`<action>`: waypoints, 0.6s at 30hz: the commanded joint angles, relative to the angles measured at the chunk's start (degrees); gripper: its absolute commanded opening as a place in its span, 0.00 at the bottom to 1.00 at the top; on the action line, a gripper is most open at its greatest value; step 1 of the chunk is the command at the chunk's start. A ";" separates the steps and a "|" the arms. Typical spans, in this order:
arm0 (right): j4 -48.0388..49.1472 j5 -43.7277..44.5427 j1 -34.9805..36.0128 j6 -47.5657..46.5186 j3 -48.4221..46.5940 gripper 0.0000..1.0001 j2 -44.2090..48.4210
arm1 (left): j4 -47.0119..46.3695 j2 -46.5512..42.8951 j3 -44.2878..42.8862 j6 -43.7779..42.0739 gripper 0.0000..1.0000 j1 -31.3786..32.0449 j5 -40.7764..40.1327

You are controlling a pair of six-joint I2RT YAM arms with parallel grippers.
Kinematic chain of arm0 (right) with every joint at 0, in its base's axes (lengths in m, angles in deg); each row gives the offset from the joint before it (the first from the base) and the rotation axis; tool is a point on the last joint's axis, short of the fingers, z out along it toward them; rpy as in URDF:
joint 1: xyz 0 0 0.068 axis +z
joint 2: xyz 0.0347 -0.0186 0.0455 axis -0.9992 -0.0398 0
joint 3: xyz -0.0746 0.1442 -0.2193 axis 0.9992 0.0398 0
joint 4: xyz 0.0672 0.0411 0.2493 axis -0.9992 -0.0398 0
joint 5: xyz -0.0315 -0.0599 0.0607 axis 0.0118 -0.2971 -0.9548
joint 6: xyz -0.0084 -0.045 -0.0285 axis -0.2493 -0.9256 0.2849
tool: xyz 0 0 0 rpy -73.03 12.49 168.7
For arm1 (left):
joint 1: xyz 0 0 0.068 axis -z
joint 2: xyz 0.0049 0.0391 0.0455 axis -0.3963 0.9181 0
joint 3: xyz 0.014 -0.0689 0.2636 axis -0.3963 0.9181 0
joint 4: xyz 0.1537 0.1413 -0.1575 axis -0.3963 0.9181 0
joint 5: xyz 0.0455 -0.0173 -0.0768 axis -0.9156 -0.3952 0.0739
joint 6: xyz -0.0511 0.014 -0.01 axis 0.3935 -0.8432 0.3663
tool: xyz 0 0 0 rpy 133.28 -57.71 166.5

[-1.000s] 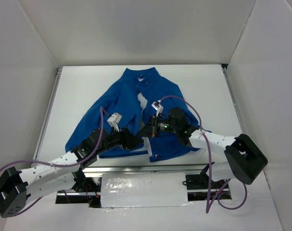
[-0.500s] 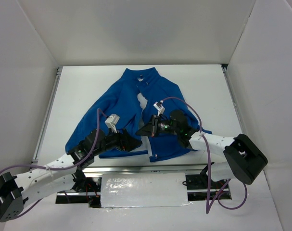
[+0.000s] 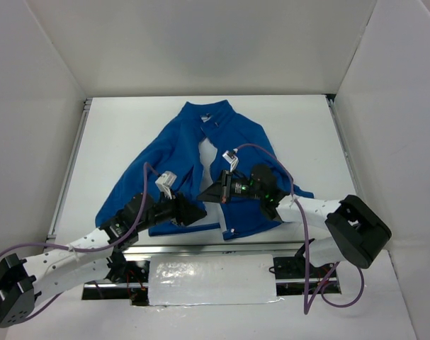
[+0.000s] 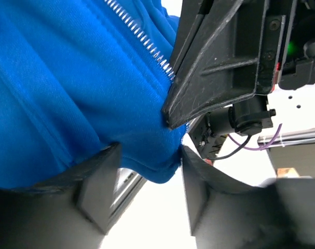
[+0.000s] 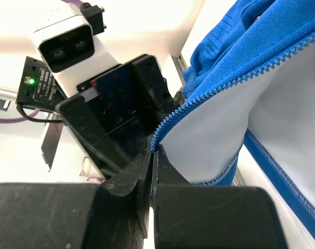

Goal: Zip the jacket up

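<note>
left gripper (image 4: pixel 149 155): spread, jacket (image 3: pixel 239 138) hem between fingers | right gripper (image 5: pixel 152 155): pressed together, pinching zipper (image 5: pixel 235 80) edge | both at jacket's 6 o'clock

Your left arm: stretched toward 2 o'clock, left gripper (image 3: pixel 190 211) jaws apart | your right arm: extended toward 9 o'clock, right gripper (image 3: pixel 213 193) pinched on the jacket (image 3: pixel 243 134)

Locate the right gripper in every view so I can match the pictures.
Top external: the right gripper sits at centre, pointing left over the jacket.
Left wrist: upper right, a large black wedge pinching the zipper edge.
Right wrist: bottom centre, its fingers shut on that edge.
Shared landmark: the zipper teeth, clearest in both wrist views.
</note>
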 commanded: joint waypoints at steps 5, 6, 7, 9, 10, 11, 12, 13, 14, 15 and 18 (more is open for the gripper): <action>4.89 -2.32 0.80 -0.26 -1.07 0.00 -1.28 | -6.13 -0.32 0.44 -0.10 0.40 -0.25 1.11; 4.19 -2.32 0.72 -0.61 -1.15 0.00 -1.72 | -6.04 -0.50 0.62 -0.19 0.39 -0.25 1.20; 3.75 -2.49 0.71 -0.96 -1.59 0.00 -1.89 | -5.95 -0.67 0.53 -0.27 0.37 -0.25 1.20; 2.87 -2.93 0.80 -1.58 -2.29 0.00 -2.86 | -5.60 -1.46 0.71 -0.45 0.33 -0.25 1.38; 2.78 -3.02 0.80 -1.67 -2.47 0.00 -3.12 | -5.51 -1.81 0.71 -0.54 0.26 -0.33 1.38; 2.60 -3.11 0.80 -1.85 -2.65 0.00 -3.48 | -5.34 -2.25 0.71 -0.62 0.23 -0.25 1.29; 2.78 -3.89 0.80 -1.93 -2.82 0.00 -3.74 | -5.25 -2.34 0.79 -0.89 0.19 -0.25 1.29; 2.69 -4.34 0.80 -2.02 -3.17 0.07 -4.26 | -5.25 -2.52 0.80 -0.98 0.11 -0.25 1.64; 2.86 -4.86 0.72 -2.11 -3.26 0.14 -4.44 | -5.16 -2.69 0.80 -1.06 0.07 -0.33 1.55; 4.00 -6.26 0.54 -2.20 -3.09 0.23 -4.71 | -4.81 -2.87 0.62 -1.15 0.02 -0.33 1.29; 6.11 -8.55 0.71 -2.37 -1.87 0.30 -4.54 | -4.46 -3.48 0.53 -1.68 0.00 -0.25 0.94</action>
